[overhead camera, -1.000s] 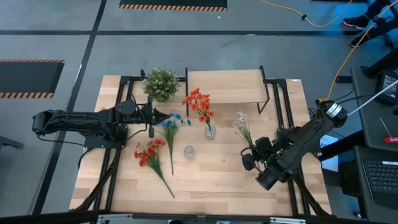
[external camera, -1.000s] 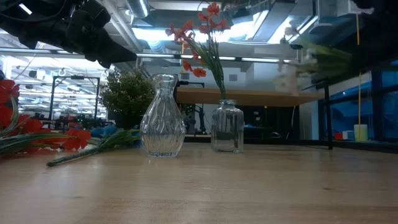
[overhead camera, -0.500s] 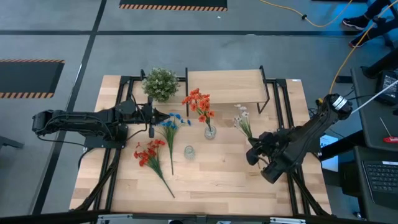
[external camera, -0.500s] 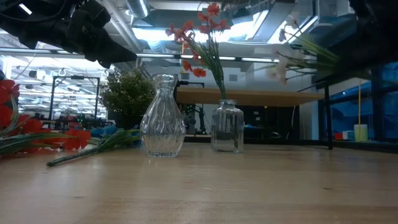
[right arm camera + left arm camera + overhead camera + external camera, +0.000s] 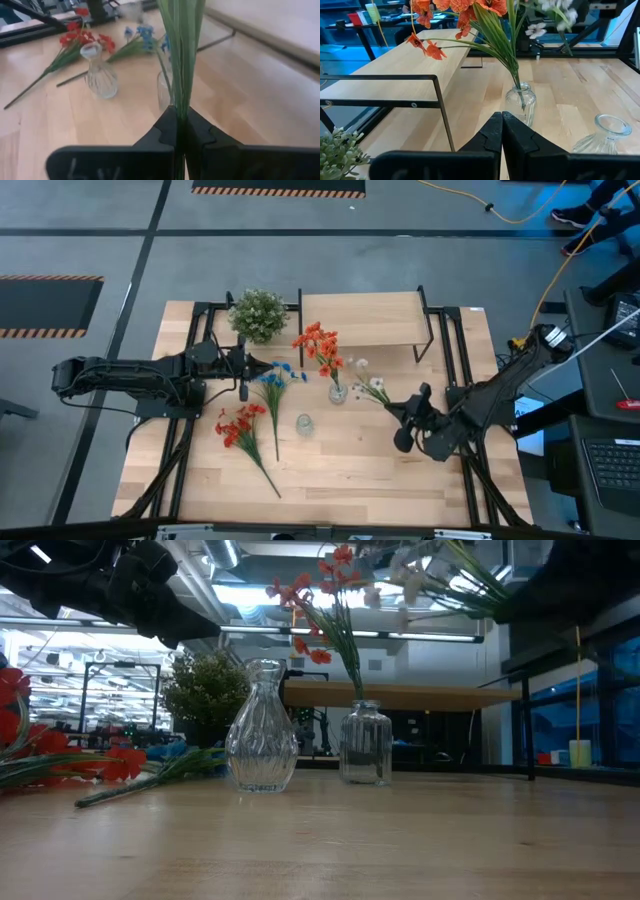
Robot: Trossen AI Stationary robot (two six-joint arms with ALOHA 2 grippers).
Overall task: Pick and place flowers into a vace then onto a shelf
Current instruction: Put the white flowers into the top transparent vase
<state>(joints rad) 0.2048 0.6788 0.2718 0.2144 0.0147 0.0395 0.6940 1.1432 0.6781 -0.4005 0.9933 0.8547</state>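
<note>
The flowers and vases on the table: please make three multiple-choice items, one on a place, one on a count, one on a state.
1. Where does the red-orange spray stand?
A. in the straight glass vase
B. on the shelf
C. flat on the tabletop

2. How many sprays lie flat on the tabletop?
A. none
B. two
C. four

3. What is the state of the right hand?
A. open and empty
B. shut on the pale white-green spray
C. shut on a vase

Answers:
1. A, its stems go down into that vase in the low view.
2. B, the blue spray and the second red-orange spray lie there in the high view.
3. B, the right wrist view shows the green stems clamped between its fingers.
</note>
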